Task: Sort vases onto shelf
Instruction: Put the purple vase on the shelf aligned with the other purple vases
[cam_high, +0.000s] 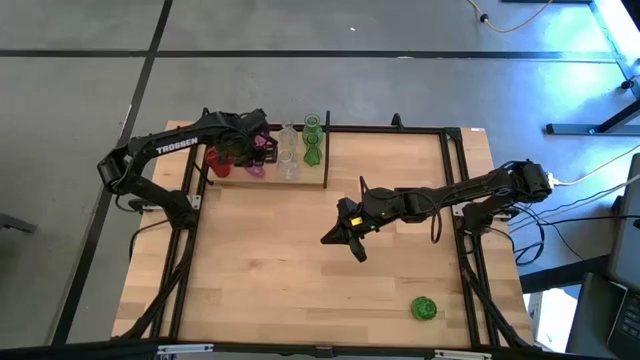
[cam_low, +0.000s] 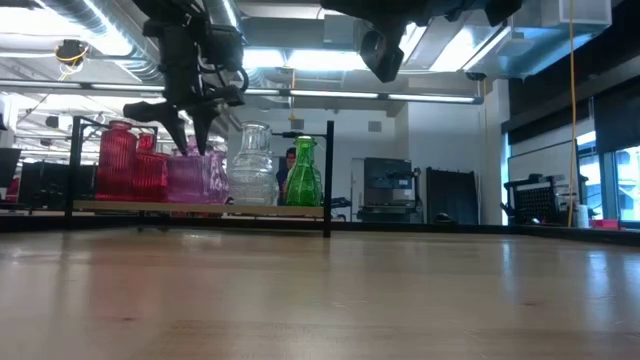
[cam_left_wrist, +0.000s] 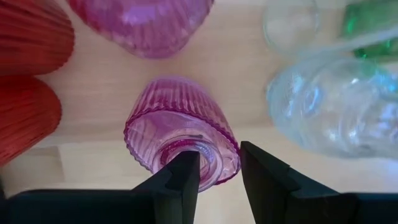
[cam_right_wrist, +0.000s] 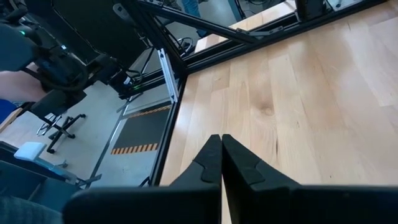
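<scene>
Left gripper (cam_left_wrist: 214, 171) fingers part-open at rim of pink vase (cam_left_wrist: 180, 134) on shelf (cam_high: 300, 182), left tip over the mouth, right one outside it — vase directly below, upright, not visibly clamped.

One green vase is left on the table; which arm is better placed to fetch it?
Probably the right: its pincer is shut, empty and nearer the green vase. The left pincer is over the shelf, one finger over a pink vase's mouth, the other just outside its rim.

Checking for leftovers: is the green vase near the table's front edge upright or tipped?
Cannot tell. The high view looks straight down on the green vase, alone on the table, and no other view shows it.
</scene>
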